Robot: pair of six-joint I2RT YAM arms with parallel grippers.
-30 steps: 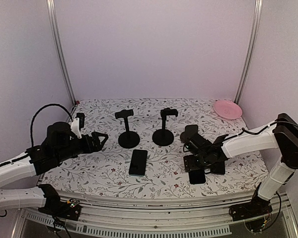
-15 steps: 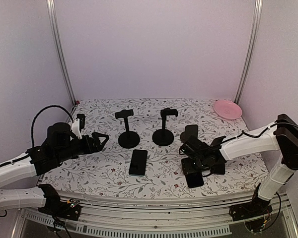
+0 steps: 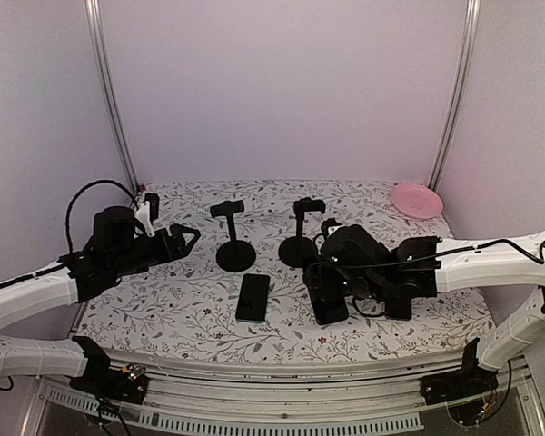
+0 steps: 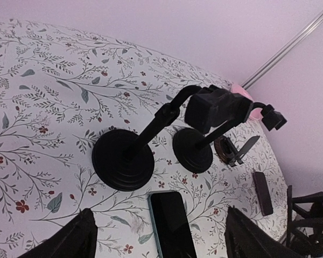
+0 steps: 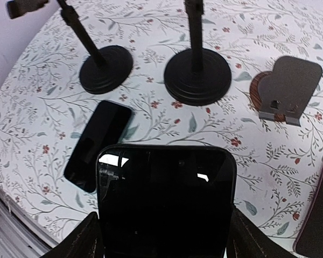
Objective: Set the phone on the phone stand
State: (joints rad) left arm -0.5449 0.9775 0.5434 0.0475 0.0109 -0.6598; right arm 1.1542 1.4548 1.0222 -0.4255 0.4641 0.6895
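My right gripper (image 3: 330, 292) is shut on a black phone (image 3: 327, 300), held tilted above the table just right of centre; in the right wrist view the phone (image 5: 167, 199) fills the space between my fingers (image 5: 82, 242). Two black stemmed phone stands (image 3: 234, 238) (image 3: 300, 234) stand behind it, also seen in the right wrist view (image 5: 105, 67) (image 5: 196, 72). A second dark phone (image 3: 252, 297) lies flat before the stands, and it shows in the right wrist view too (image 5: 97, 144). My left gripper (image 3: 186, 239) is open and empty, hovering left of the stands.
A small wood and grey folding stand (image 5: 287, 87) sits right of the stemmed stands. Another dark phone (image 5: 315, 223) lies at the right. A pink plate (image 3: 416, 200) is at the back right corner. The left wrist view shows the lying phone (image 4: 172, 223) below my fingers.
My right arm has carried the black phone left and forward, from the table's right part toward the stands. My left gripper has shifted slightly up and back.
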